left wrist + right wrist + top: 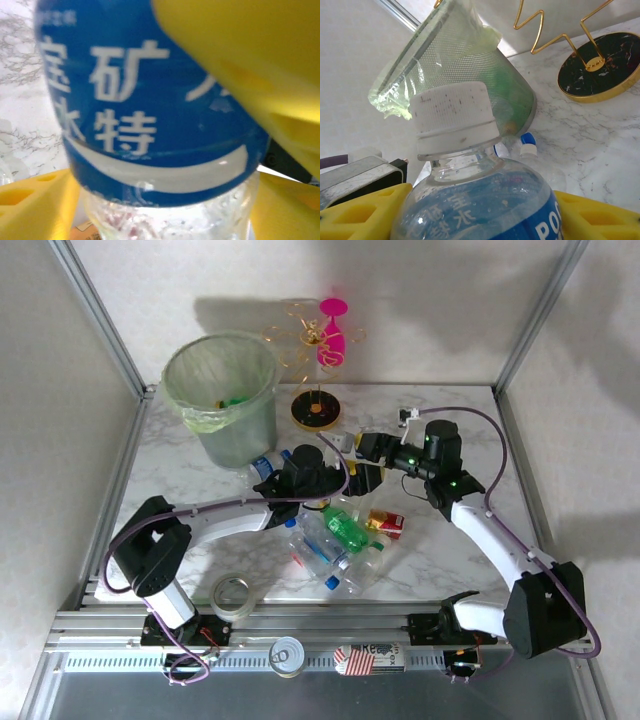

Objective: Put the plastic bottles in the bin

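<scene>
right gripper (480,220) grasps a white-capped bottle (455,120), likely due to pass to the left gripper; left gripper (150,130) flanks the same blue-labelled bottle (125,100), hold unclear.

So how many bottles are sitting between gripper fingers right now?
1. A blue-labelled bottle sits between the fingers of the left gripper, grip unclear; the same bottle is clamped in the right gripper.

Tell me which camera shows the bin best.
The top external view: the bin stands whole, with its open rim and green liner visible. The right wrist view gives its mesh wall and liner close up, partly behind a white-capped bottle.
</scene>
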Robot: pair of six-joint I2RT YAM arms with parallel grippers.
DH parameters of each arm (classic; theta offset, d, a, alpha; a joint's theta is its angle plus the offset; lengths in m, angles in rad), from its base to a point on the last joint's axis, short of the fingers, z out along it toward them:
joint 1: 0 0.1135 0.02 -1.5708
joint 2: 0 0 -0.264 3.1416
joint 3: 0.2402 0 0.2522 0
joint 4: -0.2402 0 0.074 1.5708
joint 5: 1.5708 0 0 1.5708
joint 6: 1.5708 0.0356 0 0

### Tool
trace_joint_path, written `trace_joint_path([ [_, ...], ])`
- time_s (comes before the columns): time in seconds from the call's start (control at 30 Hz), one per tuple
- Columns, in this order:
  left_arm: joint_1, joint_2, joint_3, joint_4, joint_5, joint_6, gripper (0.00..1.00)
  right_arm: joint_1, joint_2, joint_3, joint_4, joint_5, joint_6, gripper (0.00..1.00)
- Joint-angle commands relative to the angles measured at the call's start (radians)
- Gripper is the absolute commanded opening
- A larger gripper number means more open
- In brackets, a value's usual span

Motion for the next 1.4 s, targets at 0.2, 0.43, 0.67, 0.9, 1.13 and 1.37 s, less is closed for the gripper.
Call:
trace_joint_path([
  [0.2,-0.007,-0.008,0.024,0.028,0.001,-0.004,0.5,-0.002,-0.017,-0.021,0.071,-0.031,0.023,0.54],
  [0.43,0.009,-0.057,-0.003,0.023,-0.058,-0.006,0.45,-0.004,-0.024,0.061,-0.01,0.074,-0.035,0.91],
  [0.67,0.059,-0.16,-0.011,-0.083,-0.138,0.065,0.41,-0.005,-0.067,0.095,-0.097,0.277,-0.085,0.99],
  [0.9,0.151,-0.298,0.074,-0.282,-0.263,0.214,0.34,-0.006,-0.09,-0.011,-0.091,0.369,-0.064,0.99],
  [1.13,0.287,-0.357,0.265,-0.482,-0.43,0.366,0.32,-0.006,-0.068,-0.138,-0.039,0.319,-0.025,0.99],
  [1.37,0.493,-0.308,0.41,-0.584,-0.481,0.374,0.3,-0.005,-0.028,-0.174,-0.016,0.288,0.0,0.99],
])
